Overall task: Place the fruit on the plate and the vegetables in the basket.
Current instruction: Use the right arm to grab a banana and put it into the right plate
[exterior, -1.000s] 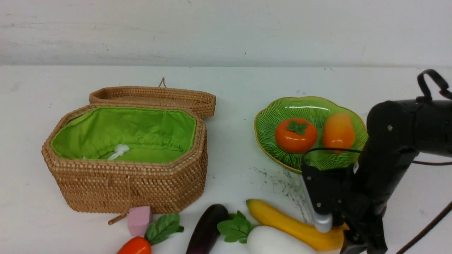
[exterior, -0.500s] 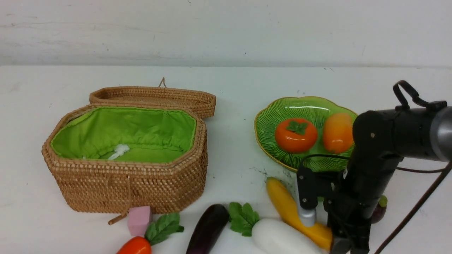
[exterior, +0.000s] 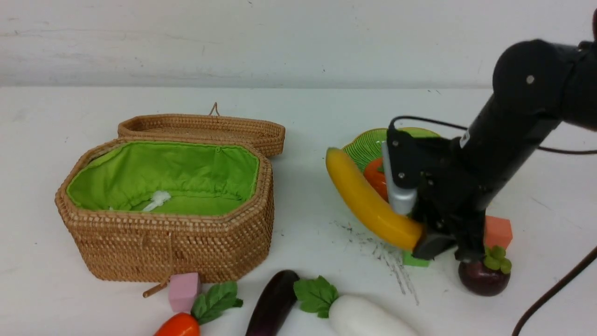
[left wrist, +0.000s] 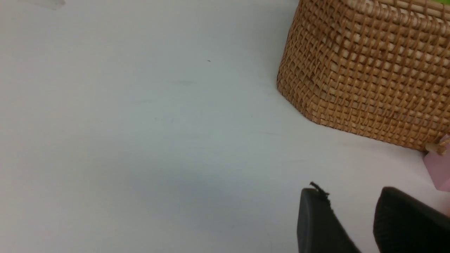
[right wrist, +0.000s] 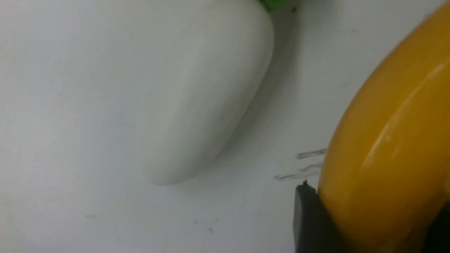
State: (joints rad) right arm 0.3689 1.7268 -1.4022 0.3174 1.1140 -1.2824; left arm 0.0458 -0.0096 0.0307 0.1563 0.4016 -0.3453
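My right gripper [exterior: 419, 238] is shut on the near end of the yellow banana [exterior: 364, 196] and holds it in the air, slanting up to the left in front of the green plate [exterior: 368, 142]. The persimmon [exterior: 375, 175] on the plate shows only partly; my arm hides the mango. In the right wrist view the banana [right wrist: 386, 140] fills the space between the jaws. The mangosteen [exterior: 482, 275] sits on the table below the arm. Radish [exterior: 368, 317], eggplant [exterior: 273, 303] and carrot [exterior: 179, 325] lie along the near edge. The open basket [exterior: 168, 242] stands left. My left gripper [left wrist: 351, 200] is open over bare table.
The basket's lid [exterior: 200, 126] lies back behind it. A pink cube [exterior: 184, 289] sits at the basket's front, an orange cube [exterior: 498, 231] and a green cube [exterior: 413, 259] lie under the right arm. The radish [right wrist: 204, 98] lies below the held banana.
My right gripper shut on the banana and lifted it off the table, up towards the plate. The radish shifted slightly. The mangosteen and two cubes came into view.
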